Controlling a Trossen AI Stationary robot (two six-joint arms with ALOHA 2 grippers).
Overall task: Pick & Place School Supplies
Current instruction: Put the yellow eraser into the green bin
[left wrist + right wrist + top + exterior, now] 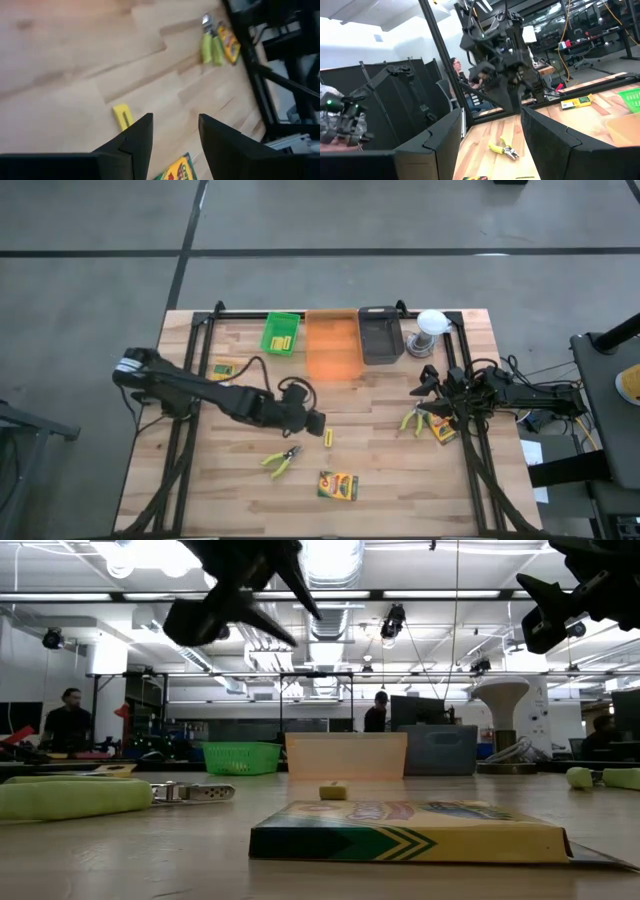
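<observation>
My left gripper (pixel 318 423) (pixel 175 120) hangs open above the table's middle, slanting down, with nothing between its fingers. A short yellow block (pixel 328 438) (pixel 122 116) lies on the wood just beside and below it. Nearer the front edge lie yellow-handled pliers (pixel 282 462) and a flat crayon box (pixel 338 485) (pixel 410 830). Another crayon box (pixel 223 368) lies at the left. Second pliers (pixel 412 420) and a crayon box (pixel 442 428) lie at the right, near my right gripper (pixel 422 386) (pixel 492 117), which waits open and raised at the right edge.
Along the far edge stand a green tray (pixel 281 333) holding yellow blocks, an orange tray (pixel 333 345), a black tray (pixel 380 335) and a white round object (pixel 430 330). Black frame bars (pixel 200 350) run along both table sides. People are in the room beyond.
</observation>
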